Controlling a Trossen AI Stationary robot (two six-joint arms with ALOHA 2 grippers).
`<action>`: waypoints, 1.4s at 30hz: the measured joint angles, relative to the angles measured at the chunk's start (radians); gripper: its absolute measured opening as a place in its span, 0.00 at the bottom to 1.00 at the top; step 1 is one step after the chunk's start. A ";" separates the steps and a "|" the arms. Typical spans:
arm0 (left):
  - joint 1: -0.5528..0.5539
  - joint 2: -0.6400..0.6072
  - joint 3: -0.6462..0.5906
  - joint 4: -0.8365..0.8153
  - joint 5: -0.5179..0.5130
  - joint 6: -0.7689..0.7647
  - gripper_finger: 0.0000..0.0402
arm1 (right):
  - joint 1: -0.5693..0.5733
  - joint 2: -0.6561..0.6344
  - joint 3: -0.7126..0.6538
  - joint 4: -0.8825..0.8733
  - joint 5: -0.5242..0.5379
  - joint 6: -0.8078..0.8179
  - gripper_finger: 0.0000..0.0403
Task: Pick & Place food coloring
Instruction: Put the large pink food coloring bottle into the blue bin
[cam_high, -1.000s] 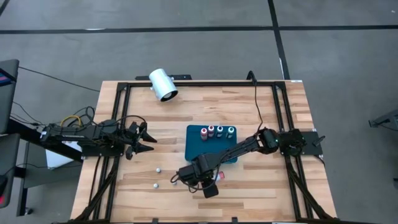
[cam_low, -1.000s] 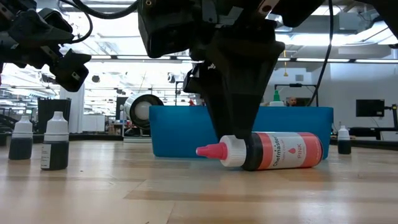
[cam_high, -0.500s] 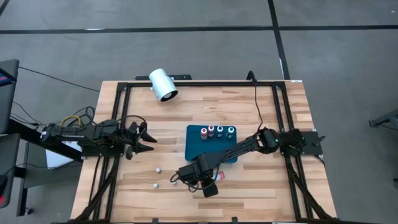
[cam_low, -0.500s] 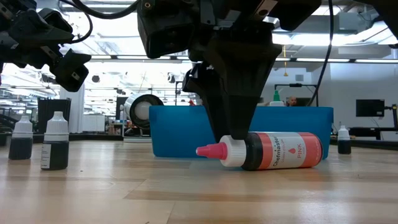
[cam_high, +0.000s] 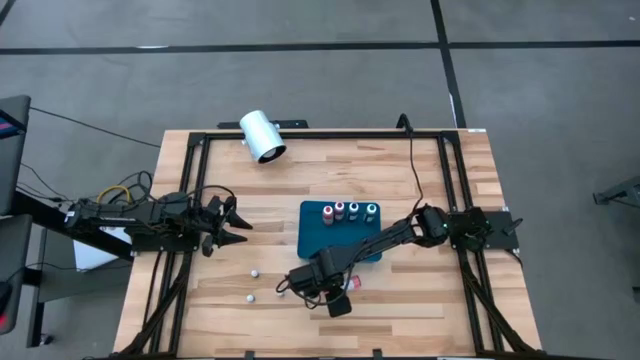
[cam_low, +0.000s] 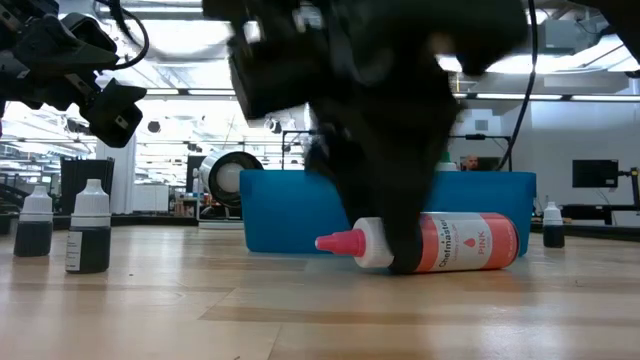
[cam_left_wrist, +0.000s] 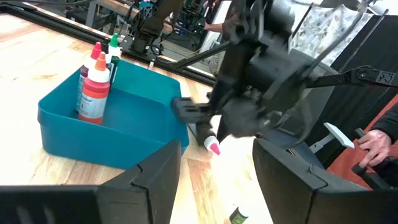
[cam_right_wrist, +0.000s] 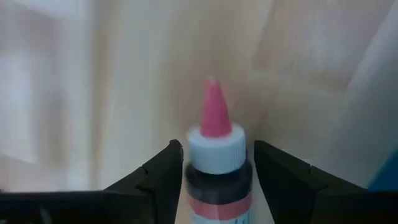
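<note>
A pink food coloring bottle with a white collar and a pink tip lies on its side on the wood, just in front of the blue tray. It also shows in the high view as the bottle and in the right wrist view as the bottle. My right gripper is down over it from above, open, with one finger on each side of the bottle's neck. My left gripper hovers open over the table's left side. Several more bottles stand upright in the tray. My right gripper has its fingers on either side of the pink bottle's dark shoulder, just behind the white collar. They come from above, pointing down, and lie across the bottle. The bottle rests on the table. Whether the fingers touch it, I cannot tell.
A large white cylinder lies at the table's far left. Small white-capped bottles stand on the near left wood, to the left of the right gripper. Another small bottle stands to the right of the tray. A person's hand shows beyond the table.
My right gripper has moved down over the pink bottle. Its fingertips were at the top of the white collar and now reach down beside the neck, close to the table. The bottle has stayed where it was.
</note>
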 joint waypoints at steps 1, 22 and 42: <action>0.000 0.000 0.000 0.000 0.000 0.000 0.48 | 0.001 0.002 -0.013 -0.005 0.008 0.009 0.47; 0.000 0.000 0.000 0.000 -0.003 0.010 0.48 | 0.004 -0.003 -0.065 0.036 0.023 0.063 0.28; 0.000 0.000 -0.001 0.010 -0.004 0.003 0.48 | 0.007 0.008 0.171 -0.014 0.077 0.087 0.27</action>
